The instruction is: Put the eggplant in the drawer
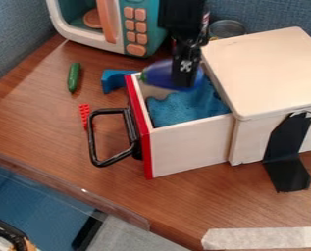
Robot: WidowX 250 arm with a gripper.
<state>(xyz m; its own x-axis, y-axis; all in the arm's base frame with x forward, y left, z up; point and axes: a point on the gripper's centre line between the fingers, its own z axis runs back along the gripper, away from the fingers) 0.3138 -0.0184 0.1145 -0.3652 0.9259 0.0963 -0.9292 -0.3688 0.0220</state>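
Observation:
The gripper (185, 78) hangs down from the top edge over the back part of the pulled-out drawer. It is shut on a purple eggplant (159, 75), which lies crosswise in its hold with the green stem end pointing left, above the drawer's back left corner. The drawer (190, 149) is wooden with a red-edged front and a black handle, and stands open to the left of its wooden box (266, 68). Blue cloth (180, 109) lies inside it.
Behind the drawer stand a toy microwave (128, 29) and a metal can (226, 29). A blue block (113, 80), a green cucumber (74, 77) and a red toy piece (86, 115) lie to the left. Black tape (289, 152) marks the box's front.

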